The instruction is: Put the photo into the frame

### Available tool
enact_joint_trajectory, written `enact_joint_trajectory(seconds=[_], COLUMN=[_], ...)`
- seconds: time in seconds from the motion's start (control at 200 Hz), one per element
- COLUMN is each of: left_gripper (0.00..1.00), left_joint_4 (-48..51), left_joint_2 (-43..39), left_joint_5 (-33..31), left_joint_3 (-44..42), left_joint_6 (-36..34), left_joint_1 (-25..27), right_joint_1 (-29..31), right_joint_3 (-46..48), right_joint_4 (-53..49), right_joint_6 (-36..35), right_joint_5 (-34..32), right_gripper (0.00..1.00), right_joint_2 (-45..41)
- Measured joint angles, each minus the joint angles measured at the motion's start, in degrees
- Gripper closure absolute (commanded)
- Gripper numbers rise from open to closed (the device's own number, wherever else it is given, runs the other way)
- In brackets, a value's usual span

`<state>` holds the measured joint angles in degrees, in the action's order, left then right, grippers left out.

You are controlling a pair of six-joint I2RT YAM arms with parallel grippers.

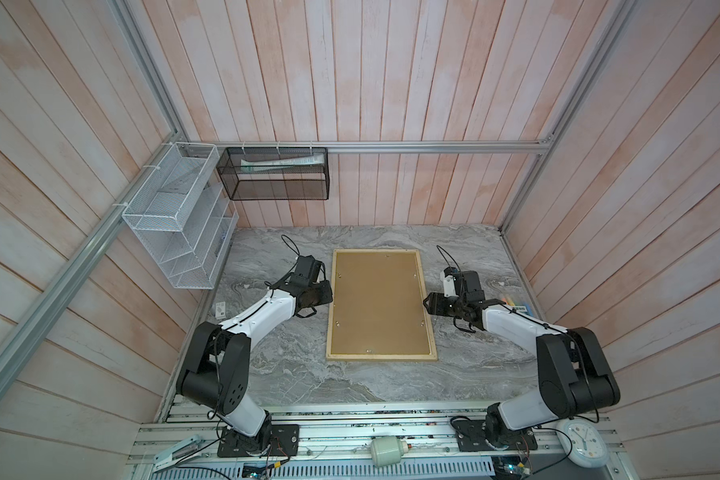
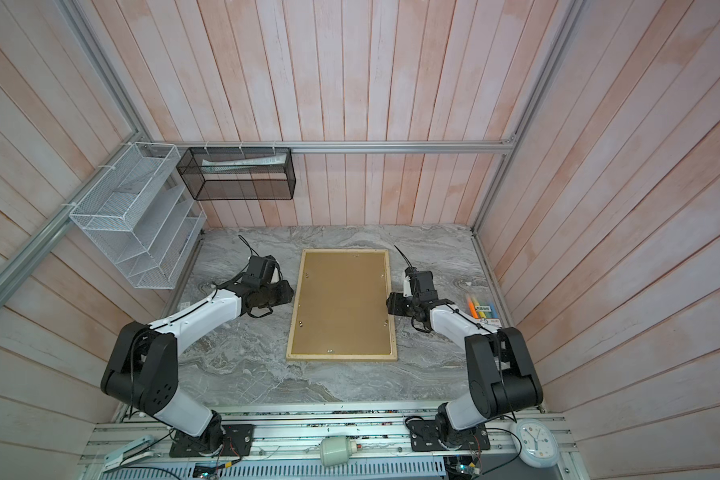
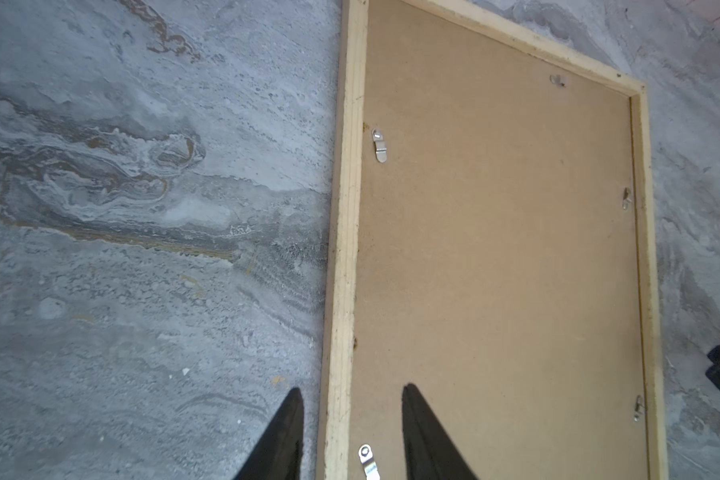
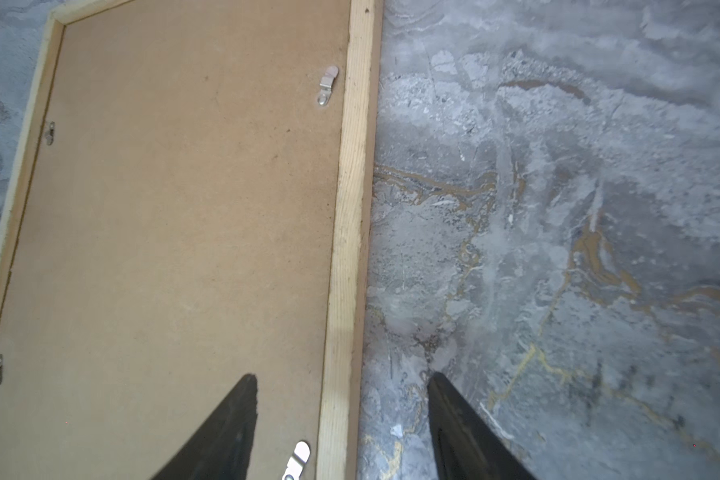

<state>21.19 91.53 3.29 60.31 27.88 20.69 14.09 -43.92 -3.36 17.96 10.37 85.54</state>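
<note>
Brown fibreboard (image 1: 381,307) faces up: your frame (image 1: 381,356) lies on its front, flat in the middle of the grey marble table (image 1: 292,374). Your left gripper (image 3: 350,390) sits at the frame's left long rail. Its jaws are apart with the pale rail between them and a gap on each side, so it holds nothing. Your right gripper (image 4: 341,376) straddles the right rail the same way. It is spread wide and empty, with one finger (image 4: 225,424) over the fibreboard and the other over the table.

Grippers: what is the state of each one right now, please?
Left gripper: open, astride an edge of the frame, holding nothing.
Right gripper: open, astride the opposite edge, holding nothing.
</note>
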Motion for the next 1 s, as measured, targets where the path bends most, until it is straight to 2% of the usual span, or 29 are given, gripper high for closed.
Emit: enact_joint_trajectory(seconds=[0.2,0.435,0.715,1.0], left_gripper=[0.61,0.64,0.64,0.64], left_joint_4=[0.0,-2.6,-6.0,-7.3], left_joint_2=[0.6,10.4,14.6,16.5], left_joint_5=[-1.3,-2.3,-2.7,-2.3], left_joint_3=[0.7,4.5,4.9,5.4], left_joint_6=[-1.1,-3.1,-3.3,-4.2], left_joint_1=[0.0,0.0,0.0,0.0], right_joint_1=[0.0,0.3,2.4,7.6], right_joint_3=[0.1,-0.3,-8.0,-22.9], right_joint_4=[1.3,5.9,12.3,15.6], right_joint_6=[1.0,3.5,6.3,8.4], right_joint_5=[2.2,7.6,15.3,20.2], right_gripper=[0.37,0.44,0.6,0.64], right_joint_2=[-5.2,-4.7,8.6,24.6])
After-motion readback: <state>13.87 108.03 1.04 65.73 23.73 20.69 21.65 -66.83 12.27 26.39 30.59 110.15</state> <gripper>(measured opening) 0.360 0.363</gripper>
